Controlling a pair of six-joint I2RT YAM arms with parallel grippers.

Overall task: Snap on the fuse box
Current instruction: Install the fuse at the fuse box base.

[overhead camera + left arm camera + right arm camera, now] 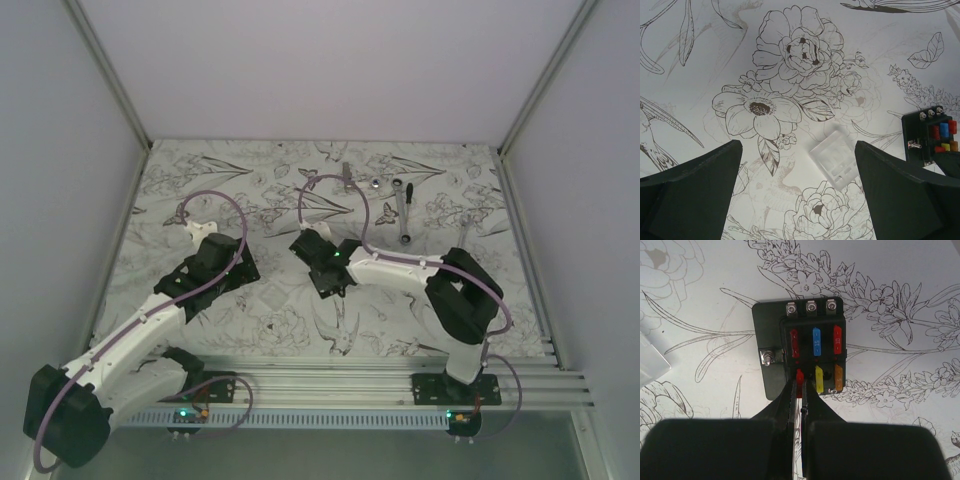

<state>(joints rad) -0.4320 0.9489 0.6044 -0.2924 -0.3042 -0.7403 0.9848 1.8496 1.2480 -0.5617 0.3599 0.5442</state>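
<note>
fuse box (800, 347) flat on tabletop (900, 270), at right jaws: shut, tips on red fuse (799, 377), grip unclear. left jaws wide open, empty, above clear cover (835, 160). likely light, rigid, slick plastic; best held by side walls, off fragile fuses.

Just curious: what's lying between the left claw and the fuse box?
A clear plastic cover, left of the fuse box, shown in the left wrist view.
</note>
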